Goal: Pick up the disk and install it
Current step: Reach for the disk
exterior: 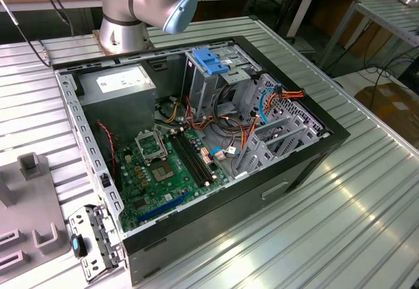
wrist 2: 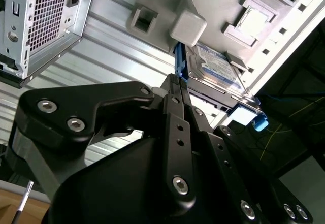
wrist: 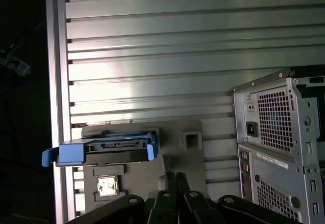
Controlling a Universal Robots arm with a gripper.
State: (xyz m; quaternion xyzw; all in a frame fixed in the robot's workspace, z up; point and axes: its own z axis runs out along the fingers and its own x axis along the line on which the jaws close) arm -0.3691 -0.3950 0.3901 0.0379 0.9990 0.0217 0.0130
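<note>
The disk (wrist 2: 216, 66) is a flat dark drive with a white and blue label and blue rails. It rests on a grey fixture plate (wrist 2: 213, 3) on the slatted table. In the first wrist view the disk (wrist: 101, 150) shows edge-on, connector side toward the camera. My gripper (wrist 2: 179, 80) hangs above the fixture, a short way off the disk's blue rail and not touching it. Its black fingers lie pressed together with nothing between them, as they also do in the first wrist view (wrist: 172, 177).
The open computer case (exterior: 308, 115) lies on the aluminium table, with a blue-handled drive cage (exterior: 211, 59), a grey power supply (exterior: 124, 82) and a green motherboard (exterior: 163, 164). The arm's base (exterior: 127, 20) stands behind it. The case's rear panel (wrist: 277, 142) is near the fixture.
</note>
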